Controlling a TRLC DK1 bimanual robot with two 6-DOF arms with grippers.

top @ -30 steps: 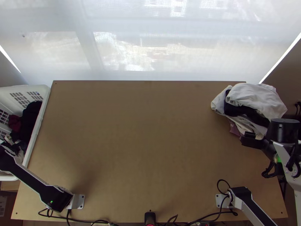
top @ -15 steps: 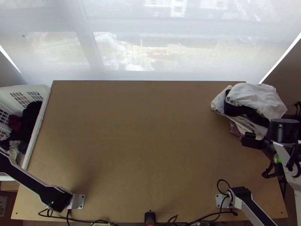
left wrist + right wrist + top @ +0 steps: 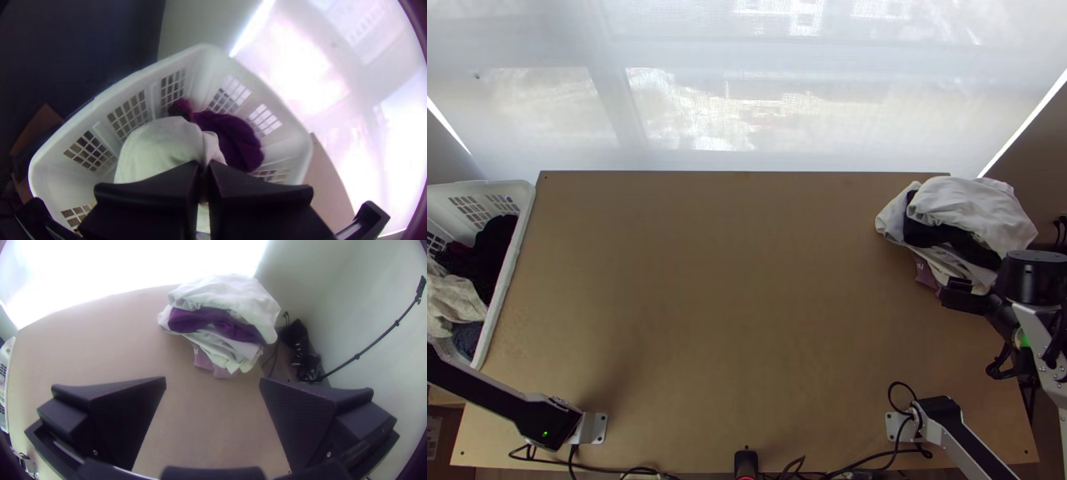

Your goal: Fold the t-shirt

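Okay, we have the left gripper (image 3: 203, 166) at the laundry basket (image 3: 511, 280), fingers pressed together on a light cloth (image 3: 162, 144). Cloth is bunched and creases towards the fingertips; we can't tell if it's the t-shirt. It sits inside the basket outline, so the basket's right wall stands between it and the tabletop. Dark purple cloth (image 3: 233, 140) lies in the basket beside it, plus a blue-grey piece (image 3: 465, 340) nearer to us.

Our right gripper (image 3: 952, 291) is at the near side of the clothes pile (image 3: 971, 210), fingers spread wide, bare tabletop between them in its wrist view. Pile takes up the far right corner: white garment on top, dark layer under it, pale layers below, mauve piece (image 3: 205, 361) at the bottom.

Surface is a plain light wooden table (image 3: 739, 296). Black cables (image 3: 883, 458) run along the near edge, past a small black device (image 3: 746, 462) near the middle. Beyond the far edge we have a bright translucent screen (image 3: 747, 104). To the right, dark shoes (image 3: 307, 366) and a thin black pole (image 3: 376, 341) by a pale wall (image 3: 356, 298).
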